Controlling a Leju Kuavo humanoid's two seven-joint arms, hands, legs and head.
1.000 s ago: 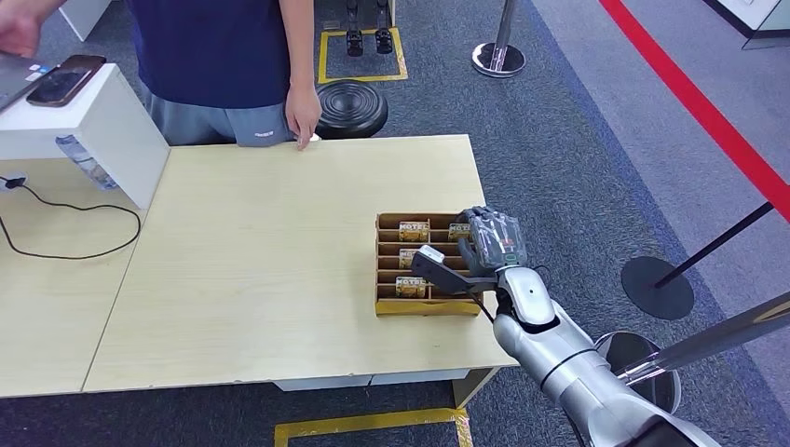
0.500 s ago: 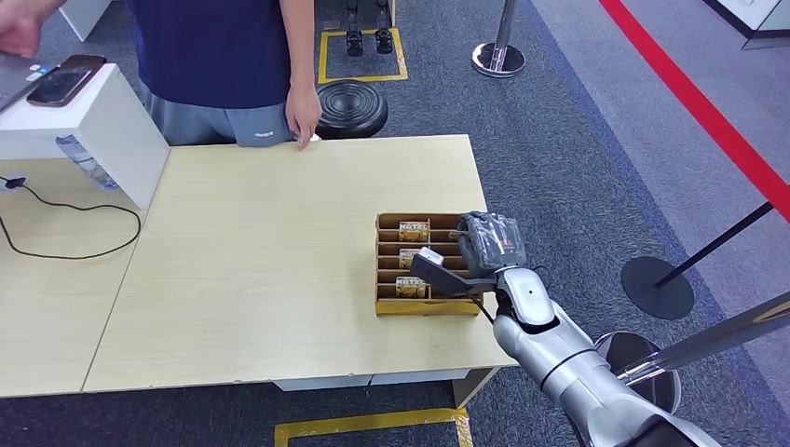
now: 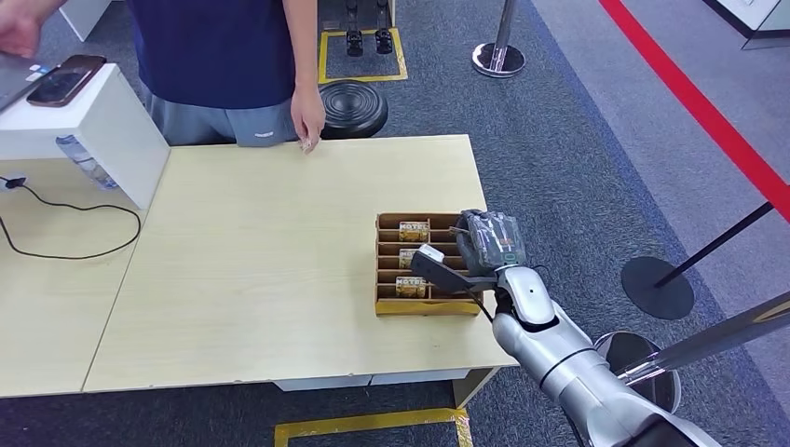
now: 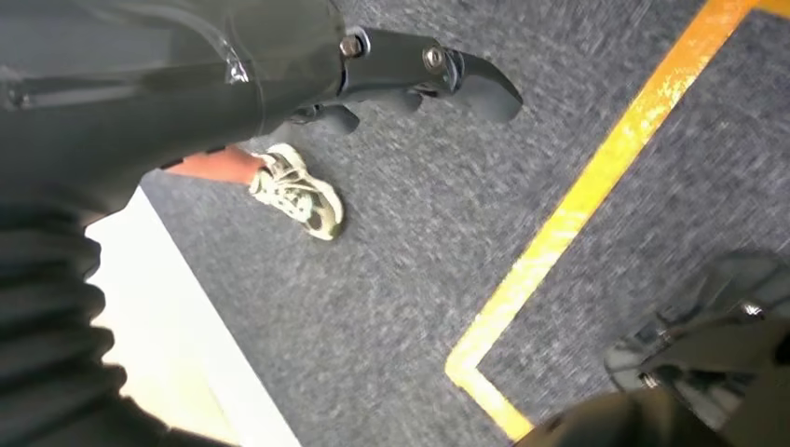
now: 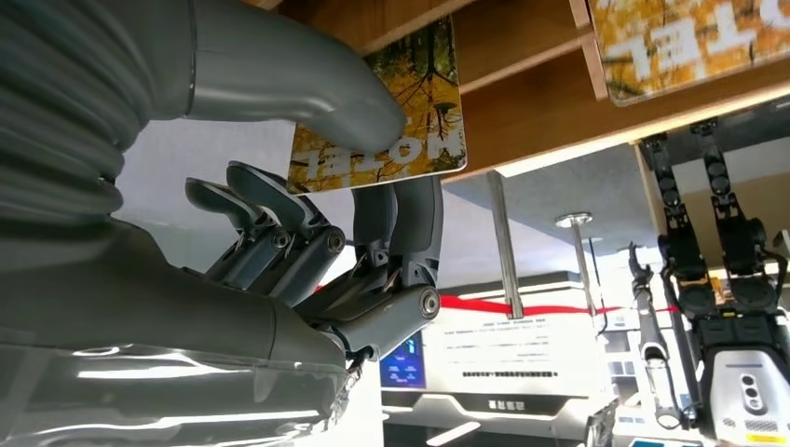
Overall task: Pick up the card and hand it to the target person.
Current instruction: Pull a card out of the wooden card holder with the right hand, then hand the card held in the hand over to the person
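The card [image 5: 396, 121] is being pinched by the right hand [image 3: 484, 247] at the right end of the slotted wooden tray [image 3: 384, 305], the thick thumb [image 5: 307, 79] being pressed on its printed face while the darker fingers [image 5: 410, 223] are closed against its back. Compared with a second ago, the fingers are being seen curled tighter over the tray's far-right slots, so the grasp is judged to be settling, though the card is probably not yet being lifted clear; that is hard to confirm from the head view. More cards [image 3: 412, 226] are being left standing in the tray's other slots. Beyond the tray's far side, at the table's [image 3: 261, 279] far edge, the person's hand [image 3: 307, 116] is being raised slightly off the tabletop, possibly readying to receive. The left hand [image 4: 410, 79] is being held low over the carpet, away from the tray, nothing being gripped, fingers apart.
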